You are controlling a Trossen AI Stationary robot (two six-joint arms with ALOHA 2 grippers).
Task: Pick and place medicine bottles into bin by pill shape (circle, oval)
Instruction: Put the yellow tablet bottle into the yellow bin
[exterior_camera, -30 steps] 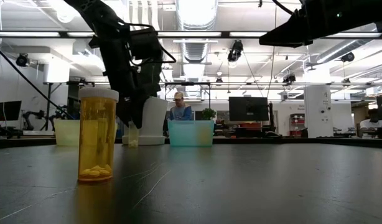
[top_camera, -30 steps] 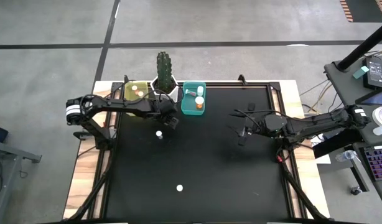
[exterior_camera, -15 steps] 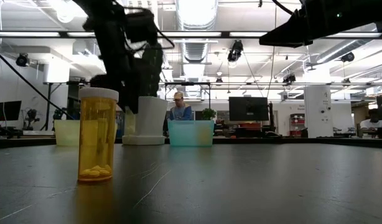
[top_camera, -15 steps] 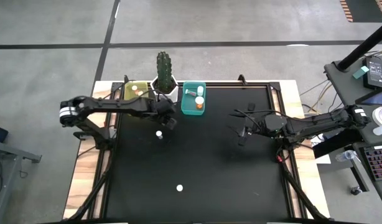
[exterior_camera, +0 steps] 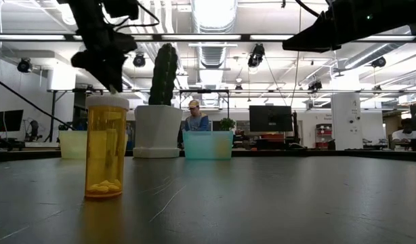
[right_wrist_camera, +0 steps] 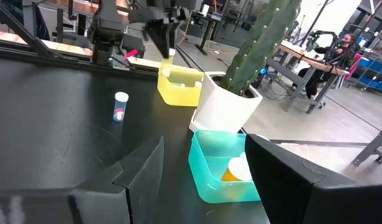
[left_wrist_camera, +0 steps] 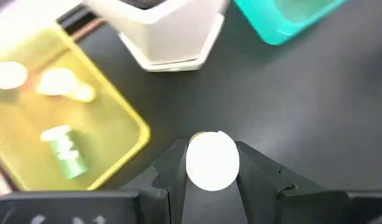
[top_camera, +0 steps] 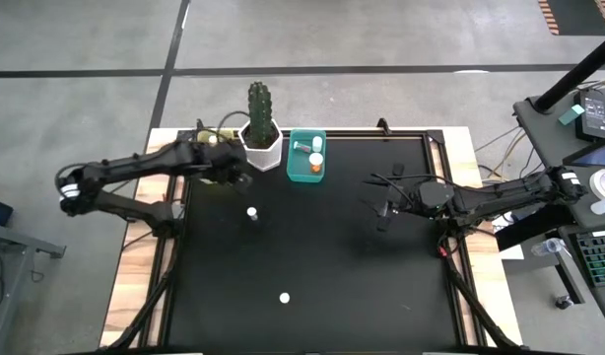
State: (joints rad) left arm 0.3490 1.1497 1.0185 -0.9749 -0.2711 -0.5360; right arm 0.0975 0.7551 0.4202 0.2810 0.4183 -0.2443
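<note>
Left gripper has carried bottle (clamped) beside yellow bin.

Bright ceiling strip lights flare to white glare in the low view, so both arms show there as dark silhouettes, and the black table carries a soft sheen with faint streaks. In the high view the light is even and flat, with only weak shadows beside the 2 arms. The left wrist view is soft, its yellow bin blurred and washed out, while the right wrist view blurs at its own near fingers.
</note>
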